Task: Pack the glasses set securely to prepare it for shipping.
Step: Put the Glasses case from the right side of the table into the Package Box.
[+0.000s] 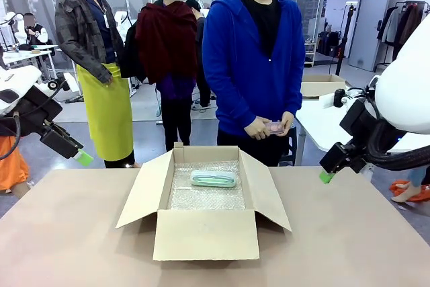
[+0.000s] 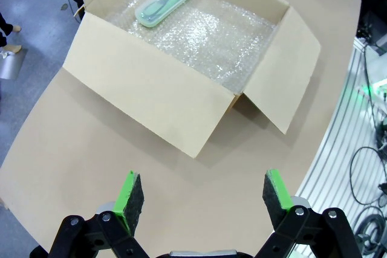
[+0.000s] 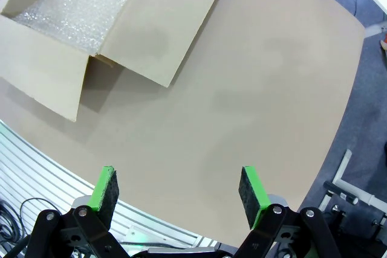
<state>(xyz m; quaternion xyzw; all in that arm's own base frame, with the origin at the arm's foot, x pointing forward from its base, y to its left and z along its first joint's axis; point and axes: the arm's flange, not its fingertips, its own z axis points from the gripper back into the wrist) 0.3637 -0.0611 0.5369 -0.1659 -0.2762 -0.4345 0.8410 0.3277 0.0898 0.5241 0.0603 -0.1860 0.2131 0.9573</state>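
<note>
A pale mint-green glasses case lies on bubble wrap near the far wall of an open brown cardboard box; the left wrist view has the same case in the box. The person in the blue hoodie stands behind the table and holds the pale pink case in both hands. My left gripper hangs open above the table's left side, well short of the box. My right gripper is open too, high over the table's right side, nothing between its fingers. Both grippers, left and right, hover over the table.
The box's four flaps are folded outward, the right flap lying over the table. Bubble wrap lines the box floor. Other people stand behind the table. A white table stands at the right rear.
</note>
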